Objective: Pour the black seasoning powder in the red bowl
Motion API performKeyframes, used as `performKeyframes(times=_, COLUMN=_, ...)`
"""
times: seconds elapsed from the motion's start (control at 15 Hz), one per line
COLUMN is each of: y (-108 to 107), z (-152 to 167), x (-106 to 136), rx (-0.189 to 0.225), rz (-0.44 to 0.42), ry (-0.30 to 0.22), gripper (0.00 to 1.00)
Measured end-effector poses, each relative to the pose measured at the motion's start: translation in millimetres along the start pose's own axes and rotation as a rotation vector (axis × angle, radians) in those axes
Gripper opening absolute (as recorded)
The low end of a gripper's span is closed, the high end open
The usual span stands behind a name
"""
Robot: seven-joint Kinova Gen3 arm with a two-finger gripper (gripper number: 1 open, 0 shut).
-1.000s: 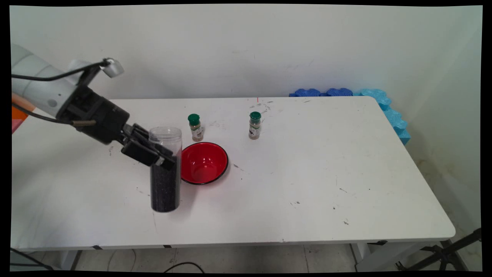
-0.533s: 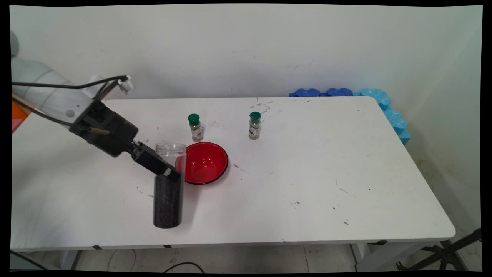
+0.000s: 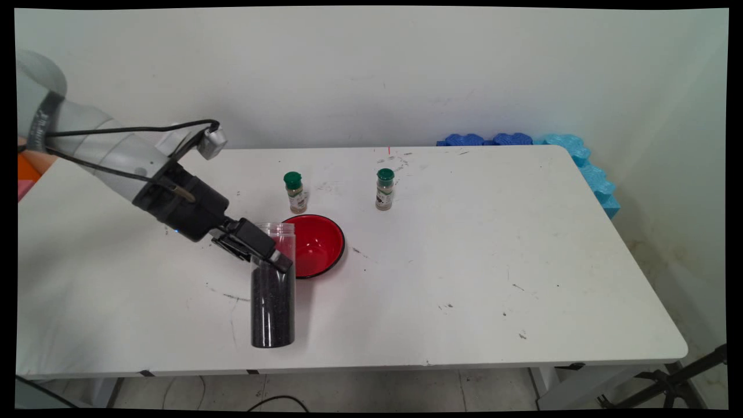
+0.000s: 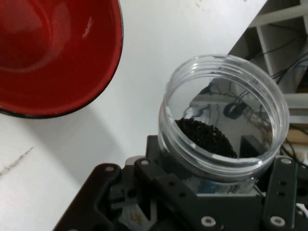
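From above the table, the black two-finger gripper (image 3: 270, 255) was clamped round the upper part of a tall clear plastic jar (image 3: 273, 290), lidless and mostly full of black granules, which it held tilted above the white table (image 3: 493, 261). Just behind the jar sat a round red bowl with a black rim (image 3: 316, 244), its left side partly covered by the jar's clear neck. Further back stood two small spice bottles with green caps, one (image 3: 295, 192) just beyond the bowl, the other (image 3: 384, 188) off to its right. Blue foam pieces (image 3: 557, 154) lined the table's far right corner. Down the hand camera, the jar's open mouth (image 4: 224, 113) showed the dark granules inside, the gripper's linkage hugging its wall below, and the red bowl (image 4: 53, 53) filled the upper left corner, apart from the jar.
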Motion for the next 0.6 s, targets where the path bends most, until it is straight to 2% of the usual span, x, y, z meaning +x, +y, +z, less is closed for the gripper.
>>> performKeyframes(times=0.27, y=-8, z=4, x=8, rx=-0.017, rz=-0.116, ry=0.0, gripper=0.0)
performKeyframes(times=0.6, y=-15, z=8, x=16, rx=-0.06, rz=-0.271, ry=-0.01, gripper=0.0)
